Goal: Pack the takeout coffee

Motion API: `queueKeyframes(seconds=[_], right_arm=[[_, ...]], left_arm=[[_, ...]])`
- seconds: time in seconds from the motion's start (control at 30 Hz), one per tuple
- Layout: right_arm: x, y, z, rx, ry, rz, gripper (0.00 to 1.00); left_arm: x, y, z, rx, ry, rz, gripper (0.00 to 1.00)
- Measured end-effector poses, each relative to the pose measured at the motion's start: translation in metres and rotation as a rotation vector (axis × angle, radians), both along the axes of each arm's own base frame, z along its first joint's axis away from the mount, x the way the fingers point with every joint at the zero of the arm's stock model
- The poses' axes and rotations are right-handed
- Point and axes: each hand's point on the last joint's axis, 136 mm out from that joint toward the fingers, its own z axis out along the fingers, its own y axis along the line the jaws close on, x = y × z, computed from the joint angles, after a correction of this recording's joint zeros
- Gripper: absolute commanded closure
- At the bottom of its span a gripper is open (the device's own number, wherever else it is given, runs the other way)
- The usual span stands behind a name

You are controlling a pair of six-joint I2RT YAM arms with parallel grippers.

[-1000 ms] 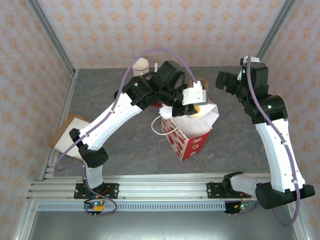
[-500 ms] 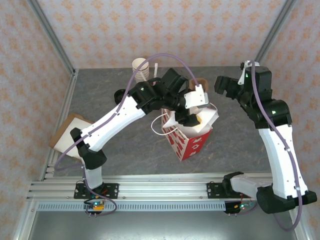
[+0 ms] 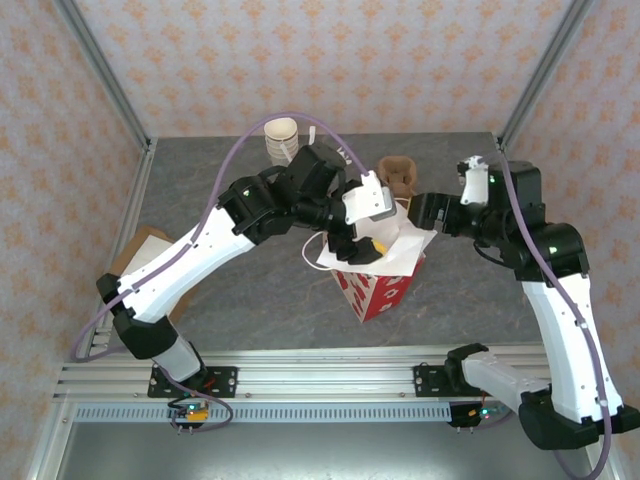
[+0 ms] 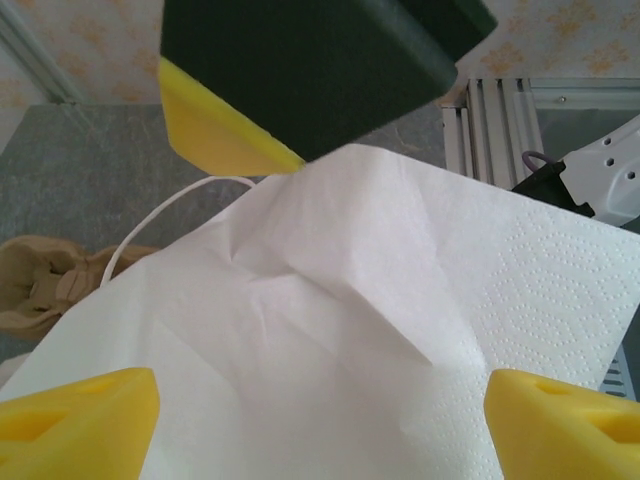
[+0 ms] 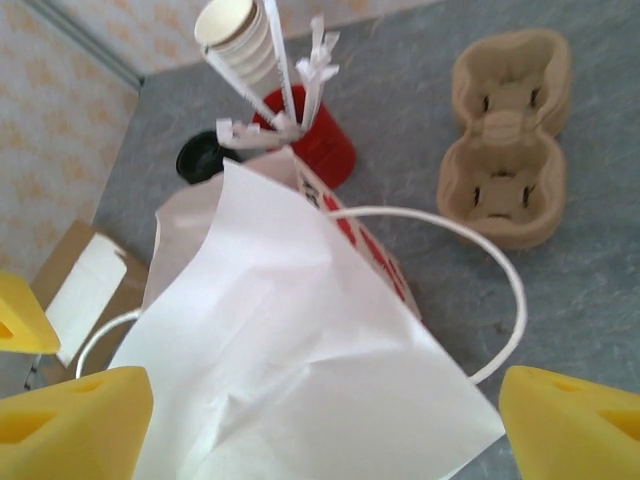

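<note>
The left tool [image 3: 362, 245] hangs over the mouth of a red-and-white paper bag [image 3: 380, 285] standing on the grey bench [image 3: 250, 290]. Its yellow pads [image 4: 75, 425] are spread wide and released, grasping nothing. A creased white napkin [image 4: 340, 330] lies just beyond and between them, covering the top of the bag.

The right tool [image 3: 408, 215] is just beside the bag on the side away from the left tool, aimed at the same napkin. Its pads [image 5: 575, 425] are also wide apart and released. From this tool the napkin is straight ahead, with the bag's white loop handle [image 5: 500, 290] curving out to one side.

Past the bag from the right tool stand a red cup [image 5: 325, 150] holding white paper strips, a stack of cream cups [image 5: 240, 40] and a loose black lid [image 5: 197, 158]. A pulp cup carrier [image 5: 510, 140] lies on the bench beyond the handle.

The napkin hides the inside of the bag, so I cannot tell whether the takeout coffee sits under it
</note>
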Motion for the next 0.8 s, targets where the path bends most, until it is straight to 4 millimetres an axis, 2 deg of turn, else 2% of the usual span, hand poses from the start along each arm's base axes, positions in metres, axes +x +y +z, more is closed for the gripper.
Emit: queueKeyframes(seconds=[0.07,0.23,0.37,0.5,0.6,0.63,0.67,0.7,0.8], right_arm=[[0.0,0.008,-0.007,-0.014,0.028,0.033,0.13],[-0.001,0.023,-0.028,-0.053,0.109,0.097,0.25],[-0.005,0.022,-0.04,-0.083,0.146,0.101,0.51],[-0.006,0.023,-0.043,-0.086,0.159,0.103,0.79],[-0.006,0.023,-0.043,-0.088,0.159,0.105,0.95],[-0.006,0.023,-0.043,-0.088,0.158,0.102,0.98],[-0.006,0.022,-0.043,-0.088,0.158,0.102,0.97],[-0.006,0.022,-0.043,-0.09,0.156,0.102,0.89],[-0.006,0.02,-0.042,-0.094,0.152,0.091,0.58]], left_arm=[[-0.001,0.007,-0.002,0.0,0.001,0.023,0.15],[-0.005,0.026,0.001,-0.018,-0.013,0.087,0.15],[-0.005,0.036,0.011,-0.043,-0.041,0.13,0.15],[-0.001,0.043,0.017,-0.058,-0.062,0.167,0.15],[0.002,0.048,0.016,-0.055,-0.071,0.189,0.15],[0.002,0.049,0.015,-0.054,-0.072,0.195,0.15],[0.003,0.05,0.014,-0.055,-0.072,0.2,0.16],[0.003,0.051,0.013,-0.053,-0.071,0.205,0.16],[0.004,0.055,0.01,-0.056,-0.064,0.225,0.16]])
